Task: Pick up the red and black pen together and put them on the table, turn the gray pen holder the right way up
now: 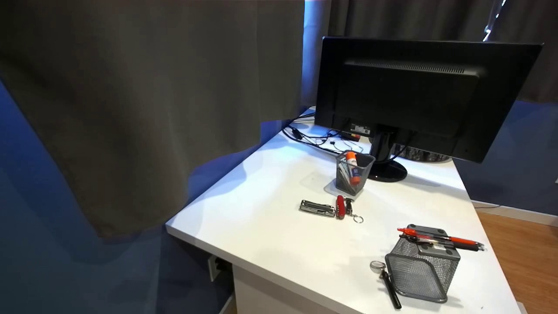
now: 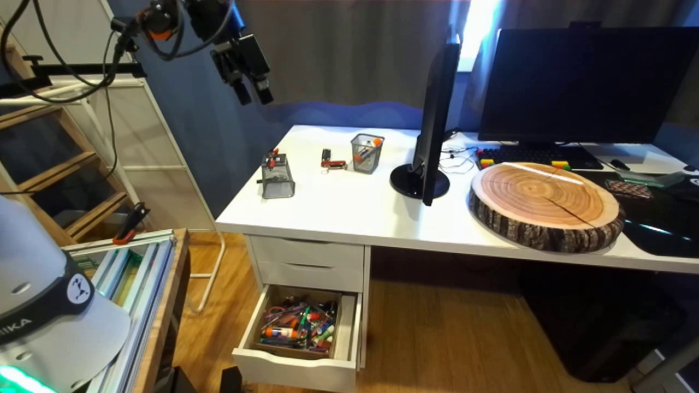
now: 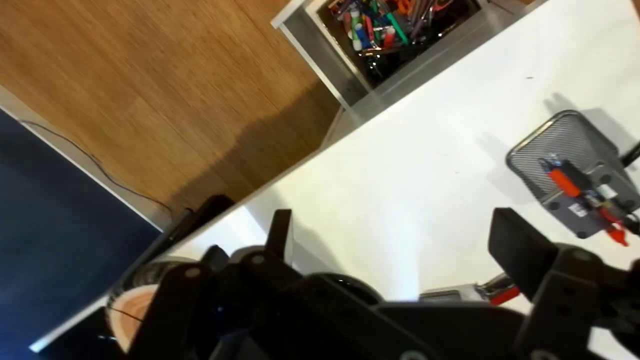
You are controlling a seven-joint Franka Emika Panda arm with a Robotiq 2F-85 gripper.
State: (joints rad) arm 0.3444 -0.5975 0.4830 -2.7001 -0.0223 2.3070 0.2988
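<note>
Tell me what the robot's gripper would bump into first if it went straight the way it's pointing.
Probably the white table: the wrist view shows its top through the open gripper, with the gray pen holder off to one side. Depth is unclear, so the exact spot is uncertain.

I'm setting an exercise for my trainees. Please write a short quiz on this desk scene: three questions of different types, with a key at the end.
1. True or false: the red pen and the black pen lie on the base of the upside-down mesh pen holder.
2. Multiple choice: which of these is inside the upright mesh pen holder? A) pocket knife; B) glue stick; C) black pen.
3. Fill in the blank: the fingers stand ____, with nothing held between them.

Key: 1. True. 2. B; its orange end shows at the top. 3. Open.
</note>
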